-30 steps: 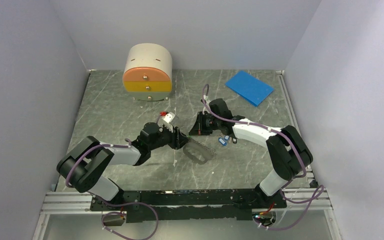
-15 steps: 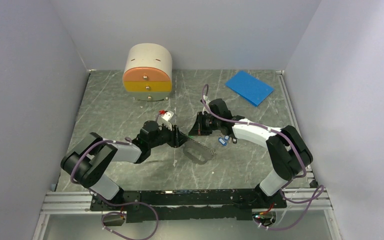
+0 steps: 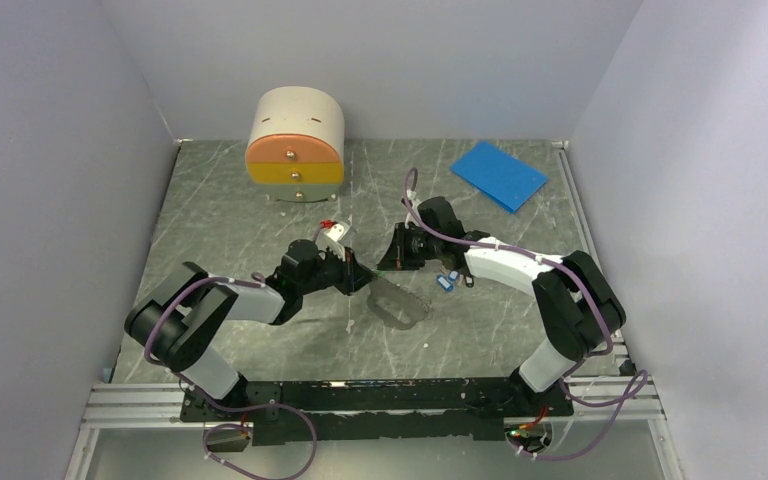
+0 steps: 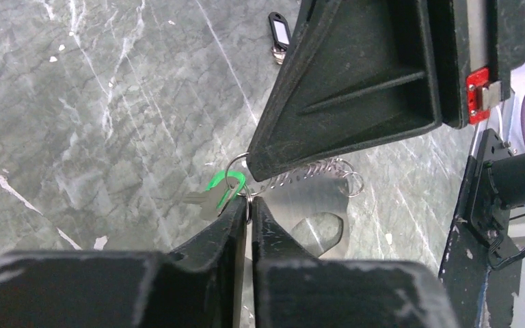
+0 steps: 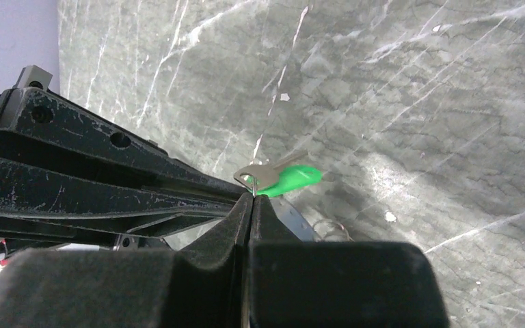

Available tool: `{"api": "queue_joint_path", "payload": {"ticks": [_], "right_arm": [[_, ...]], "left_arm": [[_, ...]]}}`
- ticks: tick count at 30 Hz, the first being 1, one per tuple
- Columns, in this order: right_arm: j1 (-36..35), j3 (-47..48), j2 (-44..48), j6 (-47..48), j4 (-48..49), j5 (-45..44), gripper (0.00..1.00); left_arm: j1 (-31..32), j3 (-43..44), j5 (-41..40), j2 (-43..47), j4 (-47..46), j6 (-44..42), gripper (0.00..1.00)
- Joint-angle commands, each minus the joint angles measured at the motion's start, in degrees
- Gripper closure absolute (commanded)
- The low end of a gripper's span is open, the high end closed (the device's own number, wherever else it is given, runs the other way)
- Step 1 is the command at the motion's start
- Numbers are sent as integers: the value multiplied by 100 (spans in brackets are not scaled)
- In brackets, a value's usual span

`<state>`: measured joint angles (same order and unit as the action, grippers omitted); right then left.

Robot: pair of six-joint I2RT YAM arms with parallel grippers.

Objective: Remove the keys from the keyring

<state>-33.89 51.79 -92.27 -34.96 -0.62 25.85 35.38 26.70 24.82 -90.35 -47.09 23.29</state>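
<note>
The key, a bright green tag (image 4: pixel 224 183) with a silvery piece (image 4: pixel 200 201), hangs just above the table between my two grippers. It also shows in the right wrist view (image 5: pixel 292 179). The keyring, a flat grey metal plate with a hole and a wire coil along it, lies below my grippers; its coil shows in the left wrist view. My left gripper (image 4: pixel 249 203) is shut on a small wire ring of the keyring beside the green tag. My right gripper (image 5: pixel 251 197) is shut on the thin ring wire that runs through the key's silvery head (image 5: pixel 260 175). Both tips meet in the top view (image 3: pixel 372 272).
Small blue tags (image 3: pixel 447 281) lie right of the plate near the right arm. A black tag (image 4: pixel 279 30) lies further off. A round drawer box (image 3: pixel 295 146) stands at the back left and a blue sheet (image 3: pixel 498 175) at the back right.
The left arm's elbow has shifted slightly right and forward. The left gripper has just closed, the right one stays closed at the same spot, and the plate has barely moved.
</note>
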Motion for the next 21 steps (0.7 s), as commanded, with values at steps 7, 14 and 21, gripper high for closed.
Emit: {"api": "queue_joint_path", "payload": {"ticks": [7, 14, 21], "right_arm": [[-9, 244, 112, 62, -145, -121, 100], [10, 205, 113, 149, -271, -148, 100], [65, 74, 184, 138, -187, -114, 100]], "left_arm": [[9, -76, 462, 473, -431, -267, 97], [13, -264, 683, 849, -674, -499, 98], [12, -387, 581, 1003, -706, -577, 97]]}}
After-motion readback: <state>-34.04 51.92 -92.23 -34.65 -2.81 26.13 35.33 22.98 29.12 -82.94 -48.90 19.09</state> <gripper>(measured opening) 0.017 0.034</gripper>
